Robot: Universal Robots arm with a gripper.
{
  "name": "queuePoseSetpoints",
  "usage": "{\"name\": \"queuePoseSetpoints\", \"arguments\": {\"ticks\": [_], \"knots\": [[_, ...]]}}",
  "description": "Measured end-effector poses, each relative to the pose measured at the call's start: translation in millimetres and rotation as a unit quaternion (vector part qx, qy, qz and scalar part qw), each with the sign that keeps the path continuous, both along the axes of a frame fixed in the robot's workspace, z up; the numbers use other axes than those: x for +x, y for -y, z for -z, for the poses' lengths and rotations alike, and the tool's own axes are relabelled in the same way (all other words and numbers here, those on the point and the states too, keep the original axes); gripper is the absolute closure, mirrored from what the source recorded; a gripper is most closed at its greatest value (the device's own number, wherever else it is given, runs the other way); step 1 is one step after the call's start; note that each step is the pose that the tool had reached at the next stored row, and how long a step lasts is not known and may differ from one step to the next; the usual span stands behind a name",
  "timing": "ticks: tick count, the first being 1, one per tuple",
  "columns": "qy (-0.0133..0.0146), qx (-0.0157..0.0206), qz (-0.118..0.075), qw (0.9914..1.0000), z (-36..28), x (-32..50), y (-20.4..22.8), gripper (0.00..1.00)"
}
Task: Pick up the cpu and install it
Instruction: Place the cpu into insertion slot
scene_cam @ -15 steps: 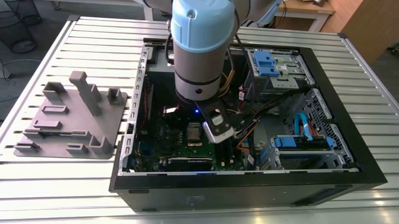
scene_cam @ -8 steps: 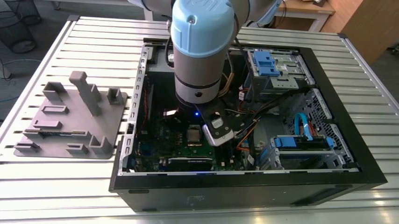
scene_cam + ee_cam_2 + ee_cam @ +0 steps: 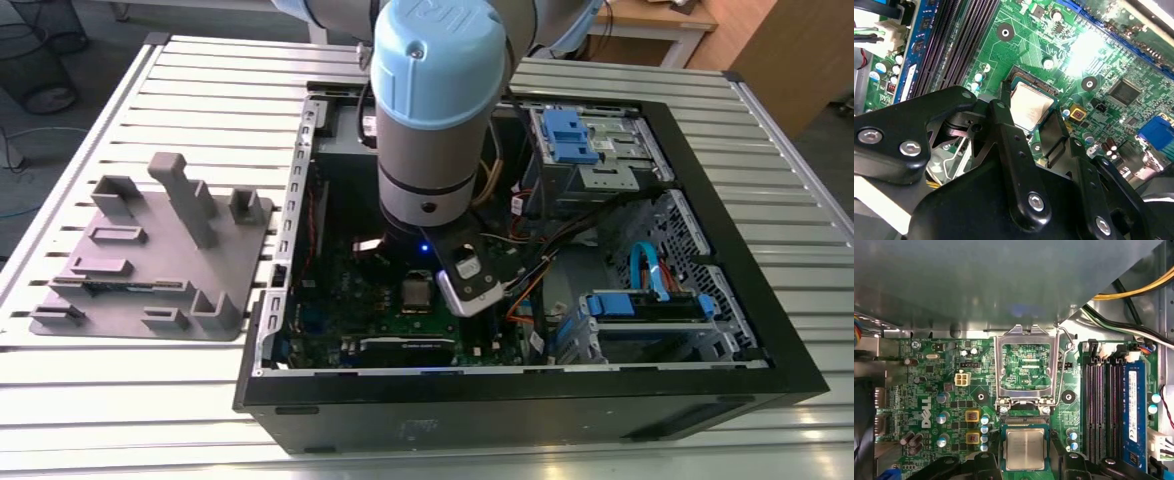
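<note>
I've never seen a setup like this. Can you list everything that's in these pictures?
table: one, silvery slatted metal, under everything.
computer case: one, black, open on top, on the table.
tray: one, grey plastic with upright posts, on the table at the exterior view's left of the case.
circuit board: one, green, inside the case.
socket frame: one, metal, hinged open, on the board next to the cpu.
cpu: one, pale silvery square, held in the claw just above its socket on the board.
memory stick: one, blue, upright in a slot beside the socket.
robot arm: one, grey with a pale blue cap, reaching down into the case.
claw: one, black, holding the cpu.
</note>
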State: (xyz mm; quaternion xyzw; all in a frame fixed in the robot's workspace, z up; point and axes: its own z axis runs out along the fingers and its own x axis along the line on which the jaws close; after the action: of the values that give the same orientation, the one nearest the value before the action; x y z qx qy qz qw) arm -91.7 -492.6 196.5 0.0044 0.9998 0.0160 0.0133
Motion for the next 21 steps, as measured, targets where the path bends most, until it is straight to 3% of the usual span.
{"name": "queuePoseSetpoints", "arguments": {"ticks": [13,21], "knots": [[-0.0001,-0.0001,0.0,1.0,6.1,1.5,0.4,0.53],[0.0,-0.0001,0.0,1.0,6.6,1.5,0.4,0.52]]}}
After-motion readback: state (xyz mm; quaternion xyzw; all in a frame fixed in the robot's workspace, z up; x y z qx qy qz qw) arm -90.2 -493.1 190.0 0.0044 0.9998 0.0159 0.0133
